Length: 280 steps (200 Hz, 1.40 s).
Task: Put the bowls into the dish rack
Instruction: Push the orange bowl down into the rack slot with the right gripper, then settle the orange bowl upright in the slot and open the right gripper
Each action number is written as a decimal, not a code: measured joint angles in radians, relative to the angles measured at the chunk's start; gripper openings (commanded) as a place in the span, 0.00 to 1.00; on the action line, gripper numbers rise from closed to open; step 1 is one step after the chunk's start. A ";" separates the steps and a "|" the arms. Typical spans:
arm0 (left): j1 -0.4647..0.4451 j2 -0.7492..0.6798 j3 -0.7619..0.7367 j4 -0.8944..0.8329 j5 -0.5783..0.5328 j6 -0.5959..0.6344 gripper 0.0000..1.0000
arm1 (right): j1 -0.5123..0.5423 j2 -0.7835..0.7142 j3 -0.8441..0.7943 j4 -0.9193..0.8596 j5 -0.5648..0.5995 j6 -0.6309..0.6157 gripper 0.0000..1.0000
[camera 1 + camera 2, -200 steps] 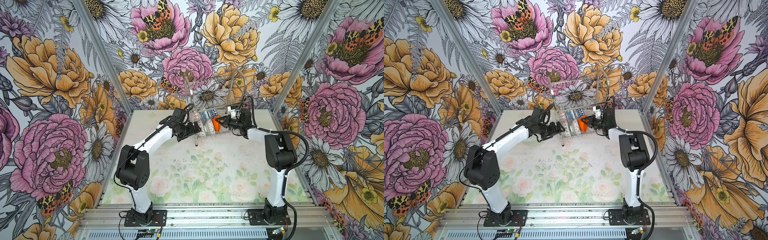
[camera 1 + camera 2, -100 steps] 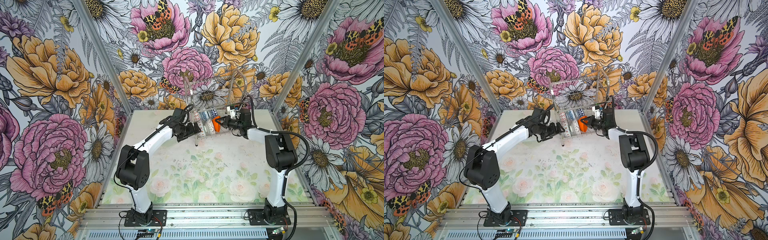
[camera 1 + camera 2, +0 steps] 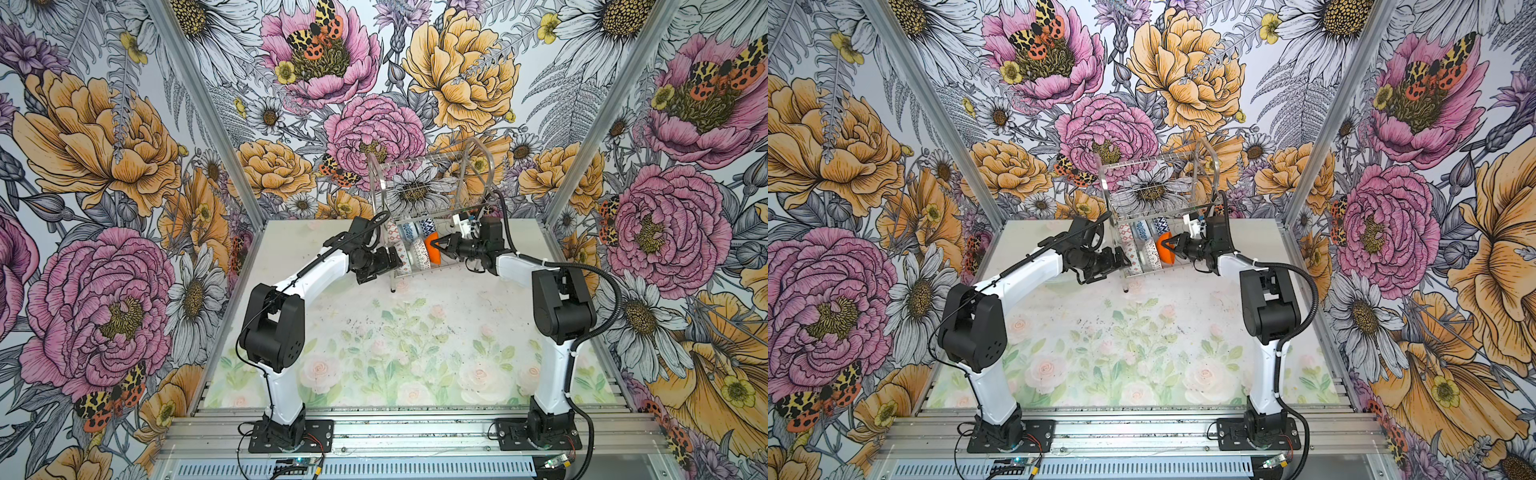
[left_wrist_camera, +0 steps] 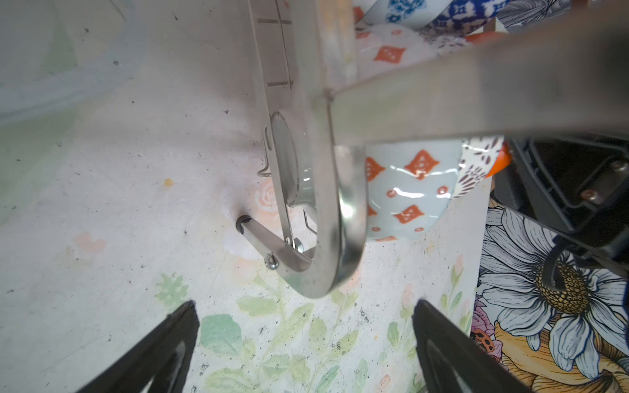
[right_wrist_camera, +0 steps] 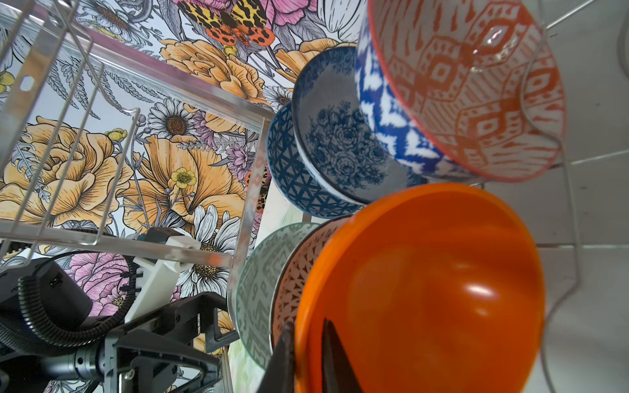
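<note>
Nothing shifts mid-frame: the glossy round orange bowl sits in the shiny steel wire dish rack. Your right gripper's hold on its rim is unclear, and your left gripper gapes empty.

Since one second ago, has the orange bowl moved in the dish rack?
No. In both top views the orange bowl keeps its place relative to the dish rack's front leg, beside the lattice bowl.

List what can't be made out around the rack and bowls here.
- Right pincer grip: right wrist view; it straddles the rim of the orange bowl at the picture's edge, so contact is unreadable.
- Count of bowls: both top views; too small, overlapping behind wires.
- Grey-green bowl: right wrist view; mostly hidden behind its neighbours.
- Blue bowls: left wrist view; cut by the edge and covered by a blurred bar of the dish rack.
</note>
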State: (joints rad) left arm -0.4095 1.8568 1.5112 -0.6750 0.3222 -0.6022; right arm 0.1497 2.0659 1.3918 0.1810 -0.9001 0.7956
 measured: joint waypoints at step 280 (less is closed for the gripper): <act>-0.023 0.000 0.000 -0.003 -0.016 -0.001 0.99 | -0.032 -0.016 -0.004 -0.169 -0.010 -0.091 0.36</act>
State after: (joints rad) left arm -0.4320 1.8568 1.5112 -0.6785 0.3065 -0.6029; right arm 0.1177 2.0495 1.3876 0.0120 -0.9096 0.7048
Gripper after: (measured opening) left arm 0.986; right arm 0.350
